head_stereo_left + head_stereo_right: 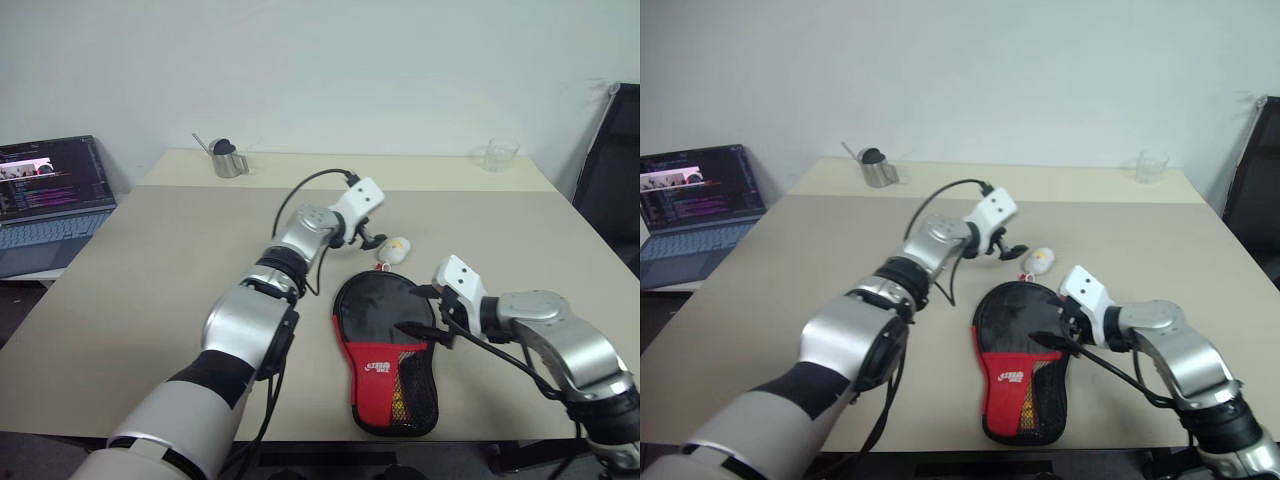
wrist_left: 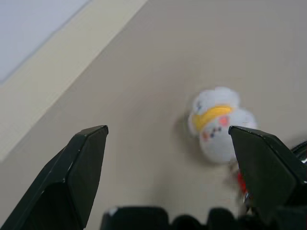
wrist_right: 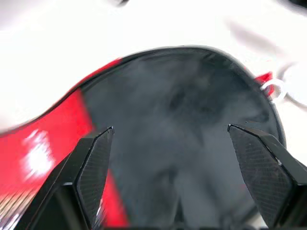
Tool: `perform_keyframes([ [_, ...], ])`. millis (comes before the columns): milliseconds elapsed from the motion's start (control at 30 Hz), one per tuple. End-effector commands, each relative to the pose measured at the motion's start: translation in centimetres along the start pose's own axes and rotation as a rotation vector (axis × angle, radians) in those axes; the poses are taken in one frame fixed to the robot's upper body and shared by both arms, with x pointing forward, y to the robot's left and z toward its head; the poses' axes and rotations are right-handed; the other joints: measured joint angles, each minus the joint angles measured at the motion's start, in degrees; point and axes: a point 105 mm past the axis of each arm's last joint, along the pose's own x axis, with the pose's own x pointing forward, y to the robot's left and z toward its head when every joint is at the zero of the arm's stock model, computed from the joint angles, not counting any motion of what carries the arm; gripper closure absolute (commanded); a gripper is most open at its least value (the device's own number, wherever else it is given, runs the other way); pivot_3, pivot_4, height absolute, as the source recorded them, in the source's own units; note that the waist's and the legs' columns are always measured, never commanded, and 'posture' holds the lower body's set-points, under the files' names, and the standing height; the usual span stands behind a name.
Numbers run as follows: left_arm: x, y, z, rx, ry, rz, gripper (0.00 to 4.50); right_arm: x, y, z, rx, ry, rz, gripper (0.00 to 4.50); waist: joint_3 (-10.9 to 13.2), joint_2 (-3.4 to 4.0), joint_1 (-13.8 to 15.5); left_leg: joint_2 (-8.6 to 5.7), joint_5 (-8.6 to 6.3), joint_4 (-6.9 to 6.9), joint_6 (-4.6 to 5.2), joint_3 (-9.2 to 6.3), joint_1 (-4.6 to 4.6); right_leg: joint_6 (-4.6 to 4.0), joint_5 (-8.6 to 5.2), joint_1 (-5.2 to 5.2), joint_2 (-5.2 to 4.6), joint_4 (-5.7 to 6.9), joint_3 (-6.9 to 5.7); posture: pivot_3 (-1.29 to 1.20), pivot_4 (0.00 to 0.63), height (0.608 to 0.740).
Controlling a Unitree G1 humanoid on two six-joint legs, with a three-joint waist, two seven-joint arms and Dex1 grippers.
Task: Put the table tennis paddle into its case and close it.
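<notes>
Plain white wall behind, beige table (image 1: 150, 260) in front. Off the task: laptop (image 1: 50, 200) at the left edge, metal cup (image 1: 228, 160) and a clear glass (image 1: 500, 153) along the far side.

Case (image 1: 385, 350) lies flat near the front edge, round end away from the robot, red panel and mesh pocket toward it. It looks shut around the round end, though I can't read the zipper itself. Paddle isn't separately visible; judging by the filled-out shape, it's probably inside. A small white-yellow toy (image 1: 396, 249) sits just beyond the round end, apparently tied on by a short cord, maybe the zip pull.

Left gripper (image 1: 368, 238) hangs above the table just beside the toy, jaws wide, nothing between them; in the left wrist view the right finger overlaps the toy's edge, with a clear gap only on the left. Right gripper (image 1: 425, 320) sits over the case's right edge, jaws also wide and empty; its fingers (image 3: 93, 163) straddle the black face without pinching it.

Read: closing step looks done or nearly so, both arms off the case. Next: check the zip runs fully round; if a gap remains, right pins the case, left takes the pull and finishes the run. Risk: soft case sliding if unpinned.
</notes>
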Motion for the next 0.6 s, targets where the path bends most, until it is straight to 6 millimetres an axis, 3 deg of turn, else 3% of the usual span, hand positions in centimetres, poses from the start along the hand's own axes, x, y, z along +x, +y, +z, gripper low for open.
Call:
perform_keyframes([
  [33,-1.8,1.3,1.9,0.035,-0.09,-0.057,0.1,-2.1,-0.6,1.6,-0.042,-0.055,0.006,0.31,0.0,-0.01,0.0,0.0,0.0,0.01,0.0,0.01,0.0,0.0,0.0,0.0,0.0,0.01,0.0,0.0,0.15,0.74],
  [267,-6.3,1.4,3.8,0.008,-0.282,-0.325,0.1,-3.1,-3.7,2.0,-0.036,-0.082,-0.113,0.31,0.0,0.0,0.0,0.09,0.02,0.12,0.0,0.03,0.02,-0.01,0.0,0.01,0.0,0.13,0.0,0.0,0.15,0.74],
  [400,-7.8,0.2,2.4,-0.05,-0.274,-0.441,0.1,-3.5,-7.3,3.0,0.002,-0.137,-0.273,0.31,0.0,0.03,-0.2,0.12,0.02,0.13,0.0,0.07,0.05,-0.02,0.0,0.01,-0.02,0.18,0.08,0.0,0.15,0.74],
  [500,-6.7,-3.6,-1.5,-0.12,-0.186,-0.436,0.1,-4.0,-11.3,4.1,0.102,-0.211,-0.461,0.31,-0.1,0.17,-0.4,0.21,0.02,0.14,0.01,0.08,0.15,-0.02,0.01,0.05,0.0,0.24,0.17,0.0,0.15,0.74],
  [600,-5.8,-7.8,-3.4,-0.123,-0.201,-0.422,0.1,-3.8,-13.7,5.1,0.199,-0.274,-0.557,0.31,-0.1,0.2,-0.1,0.27,0.03,0.12,0.0,0.08,0.24,-0.25,0.14,0.13,-0.14,0.3,0.3,0.0,0.15,0.74],
])
